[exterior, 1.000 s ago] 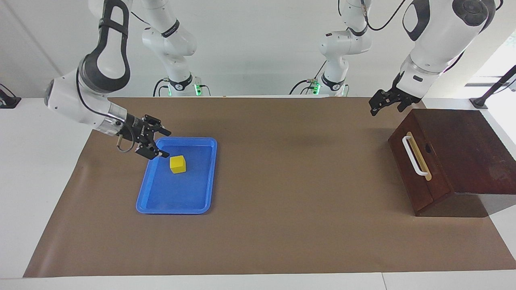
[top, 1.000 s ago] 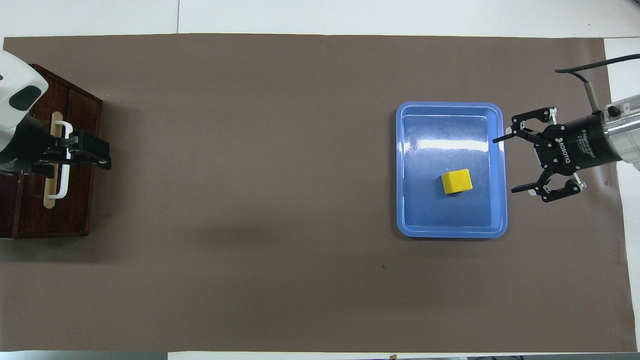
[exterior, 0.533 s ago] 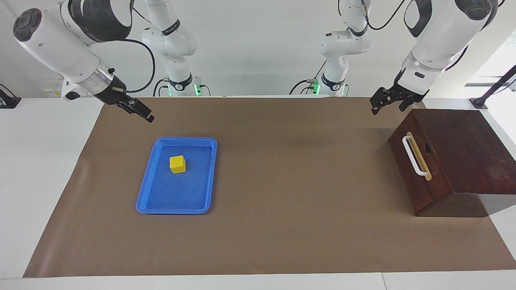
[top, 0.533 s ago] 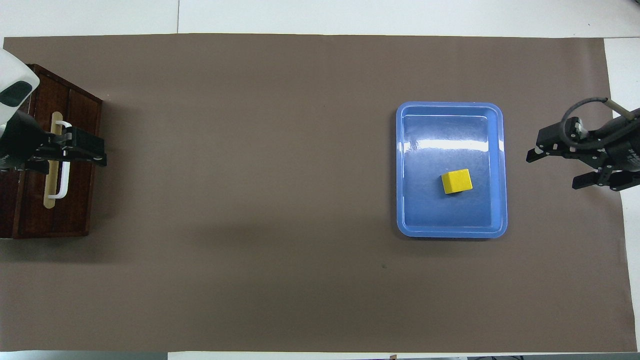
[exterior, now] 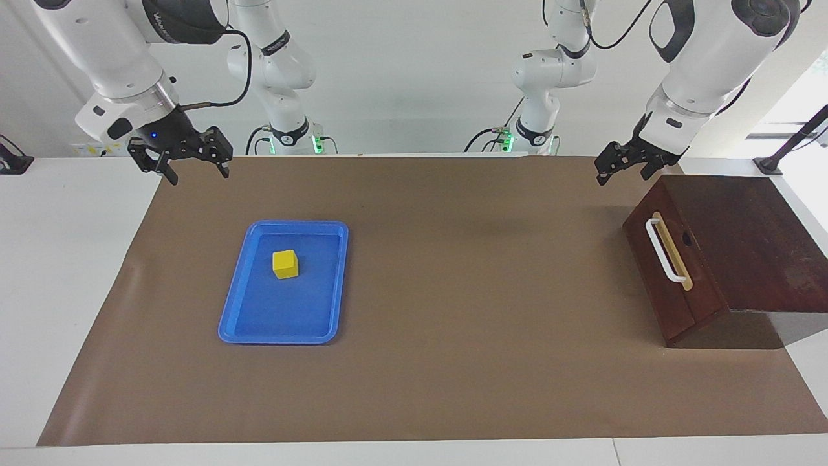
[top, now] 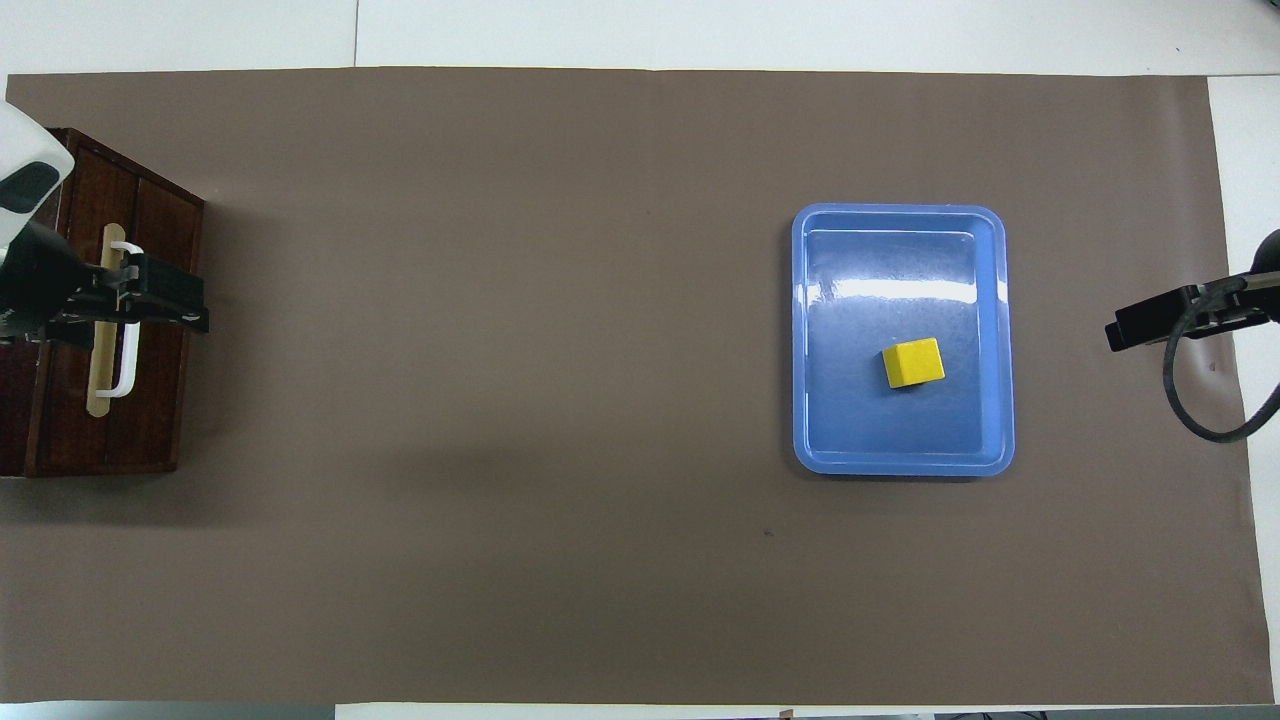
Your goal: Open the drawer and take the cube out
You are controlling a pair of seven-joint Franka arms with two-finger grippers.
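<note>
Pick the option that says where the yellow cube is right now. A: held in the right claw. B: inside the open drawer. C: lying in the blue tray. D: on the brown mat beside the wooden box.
C: the yellow cube lies in the blue tray, touched by neither claw, while the drawer of the wooden box is closed.
</note>
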